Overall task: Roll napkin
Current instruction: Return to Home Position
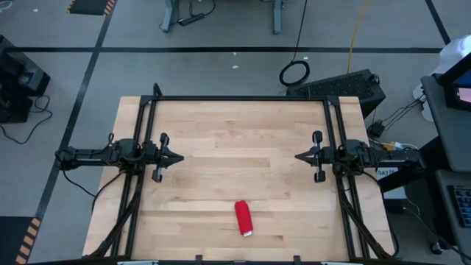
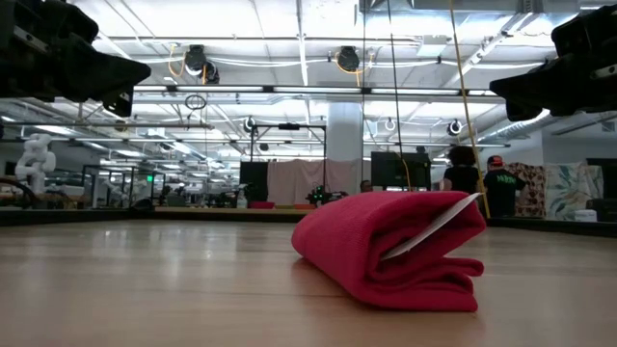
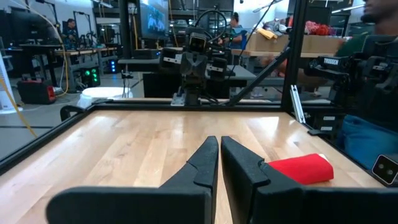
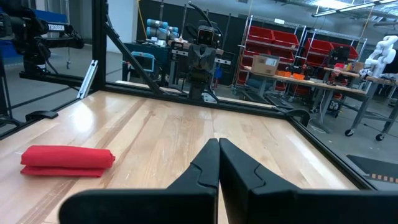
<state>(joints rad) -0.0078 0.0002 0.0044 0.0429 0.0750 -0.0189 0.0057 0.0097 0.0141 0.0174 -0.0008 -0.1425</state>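
The red napkin (image 1: 243,218) lies rolled into a short thick bundle on the wooden table (image 1: 221,132), near its near edge and about midway across. A small white tag (image 2: 434,226) sticks out of one end. It also shows in the left wrist view (image 3: 301,168) and in the right wrist view (image 4: 67,160). My left gripper (image 1: 179,156) is shut and empty, above the table's left side. My right gripper (image 1: 299,157) is shut and empty, above the right side. Both are far from the napkin.
A black metal frame (image 1: 243,98) runs along the table's far edge and down both sides. The bare wood between the two grippers is free. People stand in the room beyond the table (image 2: 499,183).
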